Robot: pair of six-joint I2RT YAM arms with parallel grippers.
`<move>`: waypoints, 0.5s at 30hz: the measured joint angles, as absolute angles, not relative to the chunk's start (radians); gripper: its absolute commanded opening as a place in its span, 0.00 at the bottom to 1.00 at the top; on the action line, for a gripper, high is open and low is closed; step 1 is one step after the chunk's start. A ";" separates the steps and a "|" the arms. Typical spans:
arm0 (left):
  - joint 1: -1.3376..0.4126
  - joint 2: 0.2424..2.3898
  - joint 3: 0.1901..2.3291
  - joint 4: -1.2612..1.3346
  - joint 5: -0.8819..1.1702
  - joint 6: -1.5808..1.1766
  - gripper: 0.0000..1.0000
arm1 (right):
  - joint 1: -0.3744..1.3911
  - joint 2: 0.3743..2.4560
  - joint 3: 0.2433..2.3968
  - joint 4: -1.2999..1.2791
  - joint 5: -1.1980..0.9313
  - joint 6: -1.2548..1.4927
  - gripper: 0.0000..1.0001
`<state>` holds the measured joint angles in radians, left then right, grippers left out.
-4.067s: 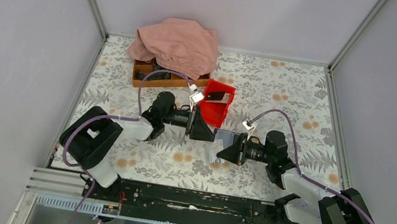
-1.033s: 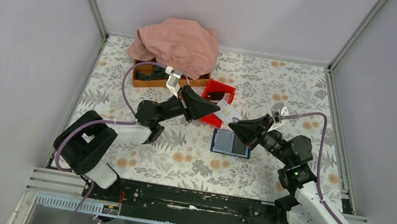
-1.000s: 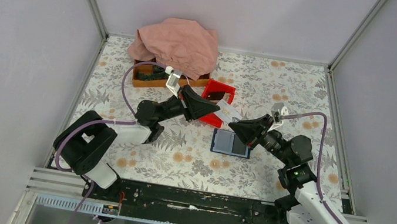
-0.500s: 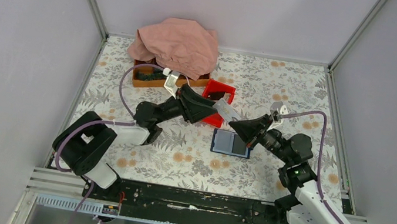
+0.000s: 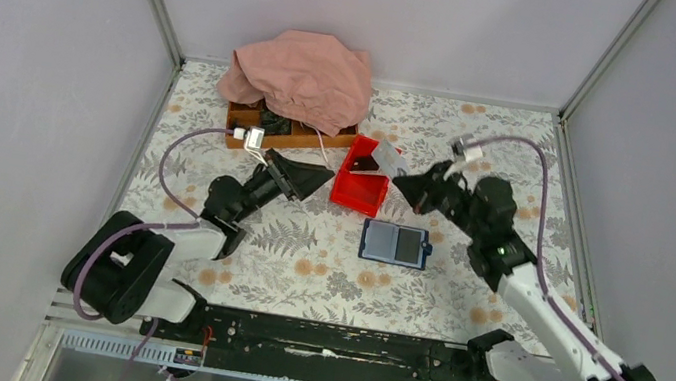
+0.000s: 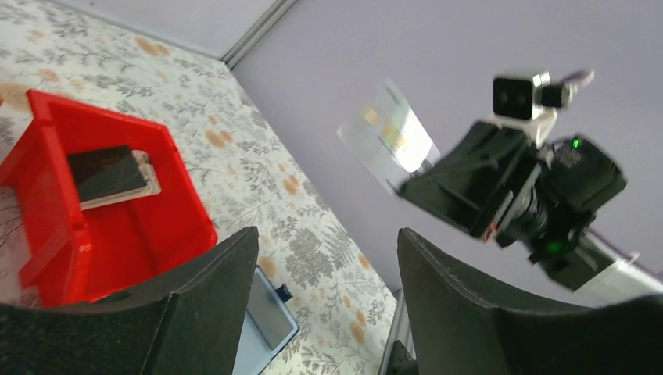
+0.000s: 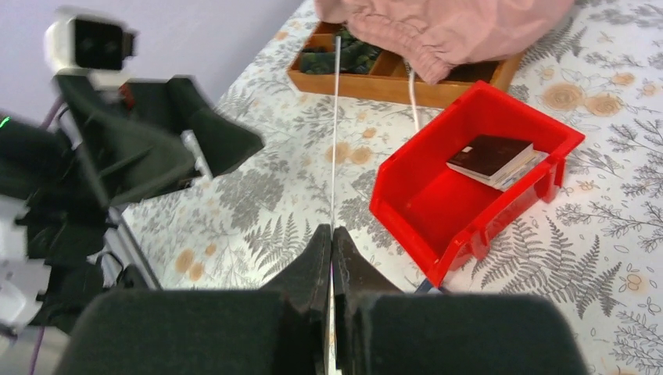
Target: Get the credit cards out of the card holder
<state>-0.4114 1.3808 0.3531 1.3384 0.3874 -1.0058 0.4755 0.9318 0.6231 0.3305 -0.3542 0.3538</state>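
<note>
Pinching a silvery credit card (image 5: pixel 387 160), right gripper (image 5: pixel 404 180) hovers at red bin's (image 5: pixel 358 200) 3 o'clock; left gripper (image 6: pixel 326 242) gapes empty.

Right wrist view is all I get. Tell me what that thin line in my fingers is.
Observer: The left wrist view shows it face-on. It is a silvery card, pinched at one end by the right gripper.
Operator: Find the holder for me.
Observer: In the top view the holder lies open and flat on the table, just on the near side of the red bin, with no gripper on it.
Operator: Report the left gripper.
Observer: The left gripper is open and empty.
</note>
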 measured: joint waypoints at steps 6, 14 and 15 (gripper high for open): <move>-0.411 1.229 0.327 1.113 0.364 -0.907 0.72 | 0.442 1.256 0.963 0.079 -0.361 0.369 0.00; -0.411 0.993 0.331 0.774 0.323 -0.761 0.72 | 0.341 1.618 1.277 -0.132 -0.580 0.477 0.00; -0.411 0.970 0.331 0.734 0.313 -0.744 0.72 | 0.337 1.646 1.291 -0.150 -0.596 0.483 0.00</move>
<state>-0.4110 0.9703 0.3313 0.7338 0.3130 -0.7444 0.3367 1.6463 1.2915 -0.1505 -0.5964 0.4831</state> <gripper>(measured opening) 0.720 0.017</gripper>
